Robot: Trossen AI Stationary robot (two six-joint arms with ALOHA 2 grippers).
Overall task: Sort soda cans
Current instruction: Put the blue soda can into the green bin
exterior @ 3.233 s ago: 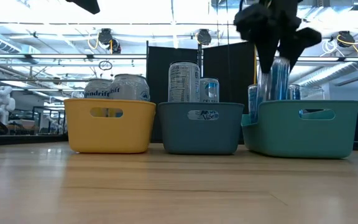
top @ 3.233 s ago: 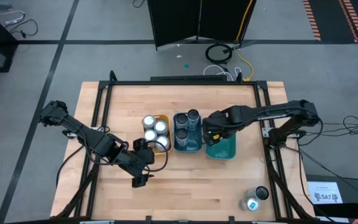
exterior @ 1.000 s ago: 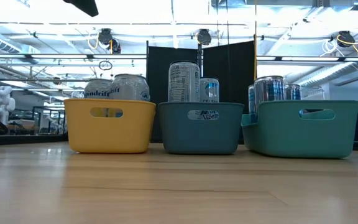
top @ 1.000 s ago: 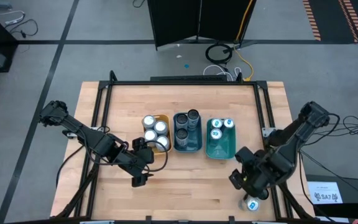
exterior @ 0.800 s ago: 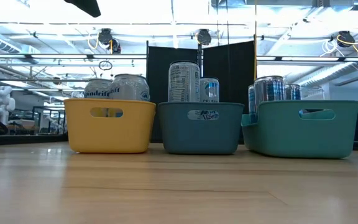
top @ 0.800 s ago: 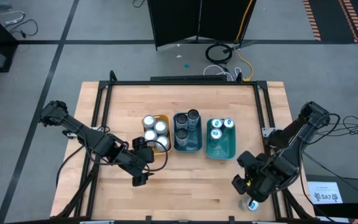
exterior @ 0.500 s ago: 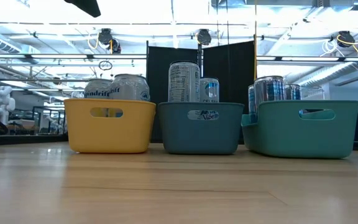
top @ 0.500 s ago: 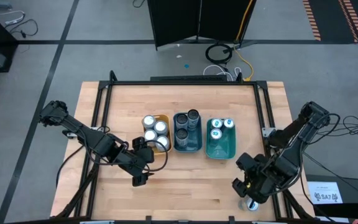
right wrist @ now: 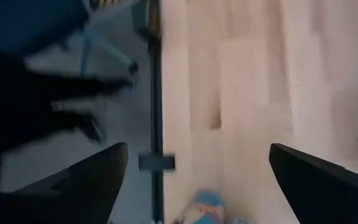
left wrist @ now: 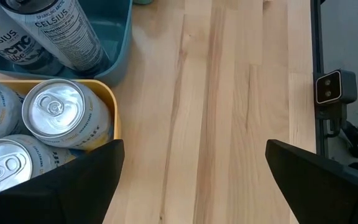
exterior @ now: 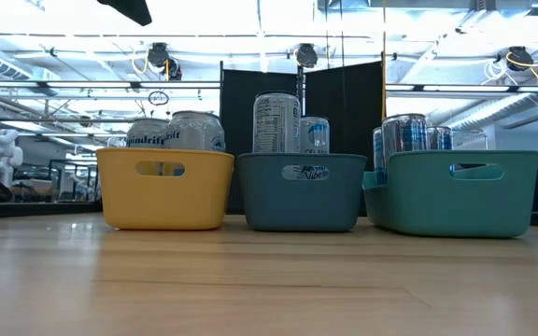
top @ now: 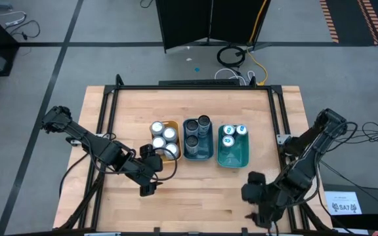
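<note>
Soda cans stand in three trays in a row at mid-table: silver ones in the yellow tray [top: 173, 124], tall dark ones in the dark blue tray [top: 197, 156], blue-marked ones in the teal tray [top: 236, 159]. My left gripper [top: 148, 178] hovers open beside the yellow tray's near left corner, with nothing between its fingers. My right gripper [top: 257, 208] hangs open over the table's near right corner. A loose blue-topped can [right wrist: 207, 208] shows just below it in the right wrist view; in the high view the gripper hides it.
The black table frame's rail [top: 287, 164] runs along the right edge, close to my right arm. A small camera block [left wrist: 330, 87] sits at the table's edge. Bare wood [top: 195, 190] lies between the trays and the near edge.
My right gripper has moved toward the table's near edge and rolled at the wrist; it now covers the loose cans at the near right corner that showed beside it before. My left arm and the trays have kept still.
</note>
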